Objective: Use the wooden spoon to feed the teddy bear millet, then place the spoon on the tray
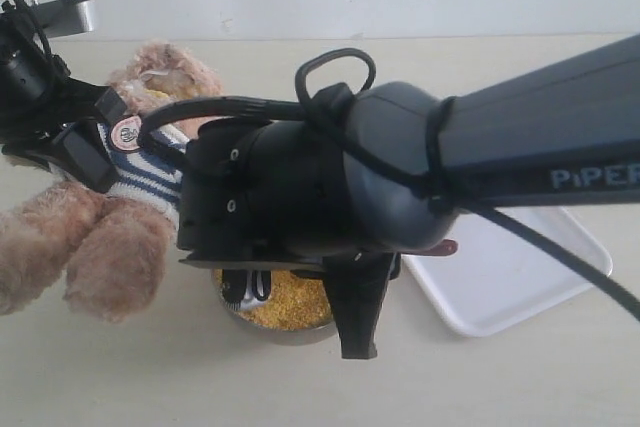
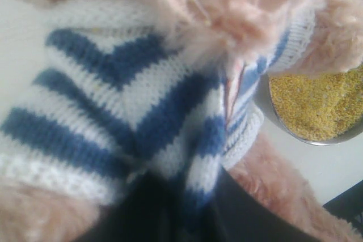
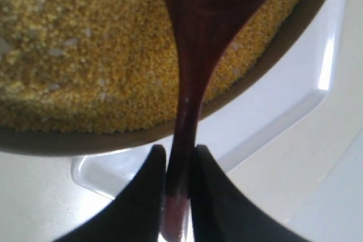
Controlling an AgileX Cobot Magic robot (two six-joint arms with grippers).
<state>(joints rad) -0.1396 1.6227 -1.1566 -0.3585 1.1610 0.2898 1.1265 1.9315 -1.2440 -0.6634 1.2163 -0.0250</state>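
Scooping, I judge: the right pincer (image 3: 178, 157) nips the spoon (image 3: 212, 9) over the millet (image 3: 85, 55), the left pincer (image 1: 90, 152) clamps the bear (image 1: 110, 247) by the shirt (image 2: 113, 100) (steadying him); next, a level lift to his mouth.

Tan-pink fur on teddy bear (image 1: 110, 257), navy-and-white stripes on its shirt (image 2: 113, 111); bright yellow millet (image 3: 85, 55); dark reddish-brown wooden spoon (image 3: 188, 83); plain white tray (image 1: 510, 277); pale beige table (image 1: 480, 387).
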